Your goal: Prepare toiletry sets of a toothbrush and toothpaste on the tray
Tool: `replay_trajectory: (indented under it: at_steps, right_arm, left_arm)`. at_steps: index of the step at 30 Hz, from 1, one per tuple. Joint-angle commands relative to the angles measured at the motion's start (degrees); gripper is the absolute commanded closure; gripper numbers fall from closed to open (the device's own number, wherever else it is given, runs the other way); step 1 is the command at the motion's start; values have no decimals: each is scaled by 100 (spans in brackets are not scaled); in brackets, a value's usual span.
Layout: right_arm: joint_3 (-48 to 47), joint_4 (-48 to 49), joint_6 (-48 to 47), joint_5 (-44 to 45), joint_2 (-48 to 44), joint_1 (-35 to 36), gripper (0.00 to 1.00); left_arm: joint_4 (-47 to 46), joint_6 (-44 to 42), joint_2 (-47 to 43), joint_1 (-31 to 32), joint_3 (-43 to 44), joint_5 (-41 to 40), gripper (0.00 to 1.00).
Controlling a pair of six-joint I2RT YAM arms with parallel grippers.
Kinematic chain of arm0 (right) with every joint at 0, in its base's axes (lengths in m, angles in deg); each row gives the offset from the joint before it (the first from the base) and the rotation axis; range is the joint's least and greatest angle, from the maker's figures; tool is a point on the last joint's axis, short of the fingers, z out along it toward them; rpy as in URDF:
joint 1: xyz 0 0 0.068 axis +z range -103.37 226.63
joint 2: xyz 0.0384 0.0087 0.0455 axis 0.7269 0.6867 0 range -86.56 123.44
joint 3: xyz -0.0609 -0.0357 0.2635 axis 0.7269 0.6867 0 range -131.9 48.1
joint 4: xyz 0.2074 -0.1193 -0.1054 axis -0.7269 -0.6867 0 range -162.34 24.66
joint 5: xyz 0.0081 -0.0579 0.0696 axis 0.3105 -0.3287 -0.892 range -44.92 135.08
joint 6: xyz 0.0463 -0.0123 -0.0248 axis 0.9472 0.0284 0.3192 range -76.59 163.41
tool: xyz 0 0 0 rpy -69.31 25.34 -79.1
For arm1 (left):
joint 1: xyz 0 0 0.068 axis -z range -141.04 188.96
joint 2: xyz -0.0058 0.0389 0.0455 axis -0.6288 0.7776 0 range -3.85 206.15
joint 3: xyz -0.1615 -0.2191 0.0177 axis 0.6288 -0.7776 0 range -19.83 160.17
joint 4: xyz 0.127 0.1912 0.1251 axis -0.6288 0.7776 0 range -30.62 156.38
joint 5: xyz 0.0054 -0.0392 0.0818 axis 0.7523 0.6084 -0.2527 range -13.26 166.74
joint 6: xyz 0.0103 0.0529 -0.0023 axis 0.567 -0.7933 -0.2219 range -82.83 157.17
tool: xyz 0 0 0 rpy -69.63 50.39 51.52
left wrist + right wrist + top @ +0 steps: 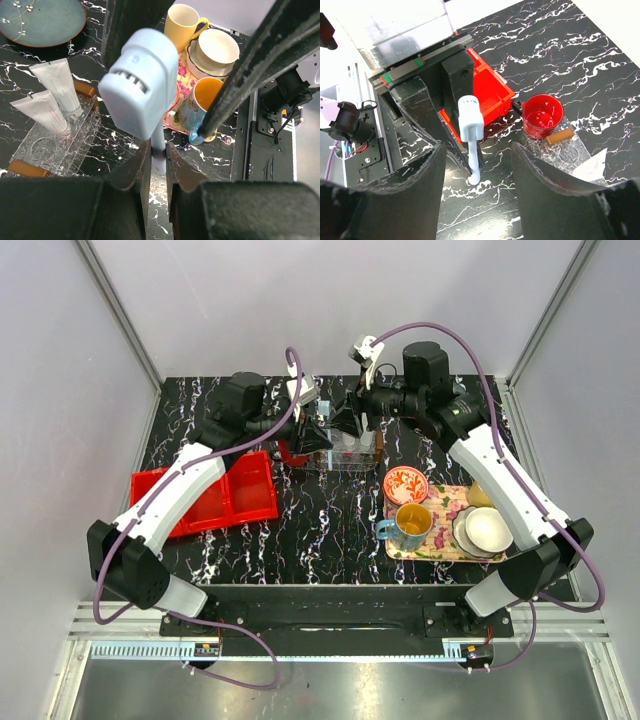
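The toothbrush (137,95) is pinched roughly upright by the left end effector (159,165), head up; the right end effector (477,150) is held spread before it, the tray (40,150) just beside.

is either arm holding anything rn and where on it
The left end effector is shut on the toothbrush, pinching the thin handle below its wide head. The right end effector holds nothing.
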Motion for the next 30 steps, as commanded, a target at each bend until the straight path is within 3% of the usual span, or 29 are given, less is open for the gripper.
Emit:
replay_trajectory:
  at_steps: [1,28,30]
  right_arm:
    - [-73,98,-126,38,-7,114,41]
    - [-47,71,-214,82,160,158,68]
    - [-55,63,-205,73,168,166,73]
  left_arm:
    - [-55,-178,89,66,372,150,100]
    - [165,-336,115,110,417,238,100]
    - [174,-345,124,110,425,246,100]
